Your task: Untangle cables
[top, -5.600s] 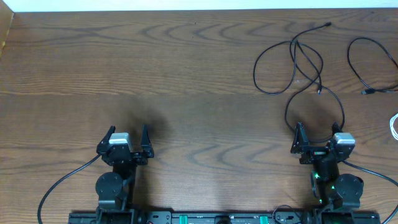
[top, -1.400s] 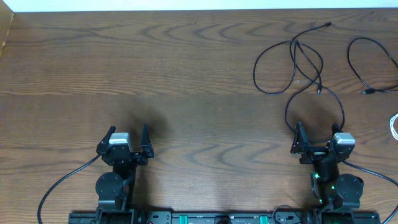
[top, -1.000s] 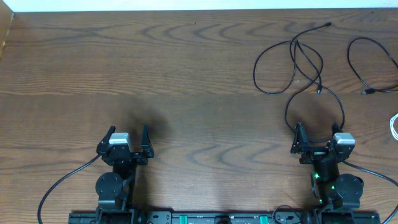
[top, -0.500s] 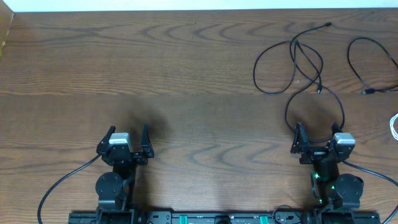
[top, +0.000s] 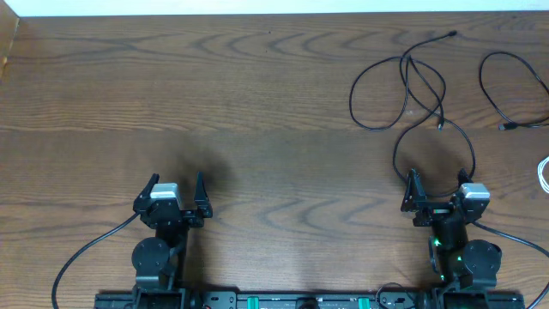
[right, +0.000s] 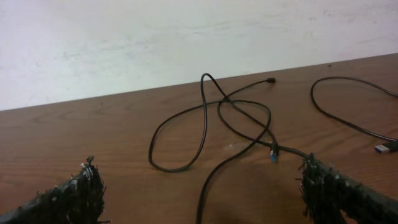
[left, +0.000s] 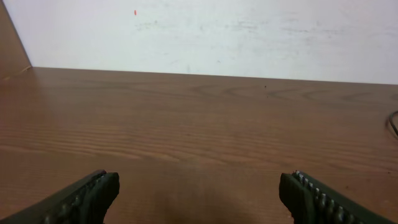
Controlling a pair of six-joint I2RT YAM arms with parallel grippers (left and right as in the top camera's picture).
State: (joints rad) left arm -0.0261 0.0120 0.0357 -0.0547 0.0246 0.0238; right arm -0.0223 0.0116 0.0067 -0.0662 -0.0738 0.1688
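A tangle of thin black cables (top: 412, 81) lies at the far right of the wooden table (top: 257, 103), looping over itself; in the right wrist view (right: 214, 134) it lies just ahead of the fingers. A separate black cable (top: 502, 94) curves at the right edge, also in the right wrist view (right: 345, 118). A bit of white cable (top: 544, 174) shows at the right border. My right gripper (top: 439, 193) is open and empty, with one loop just beyond it. My left gripper (top: 176, 190) is open and empty at the near left, far from the cables.
A white wall (left: 205, 31) runs behind the table's far edge. A wooden side panel (top: 7, 39) stands at the far left corner. Thick black arm wires (top: 86, 253) trail at the front edge beside both arm bases.
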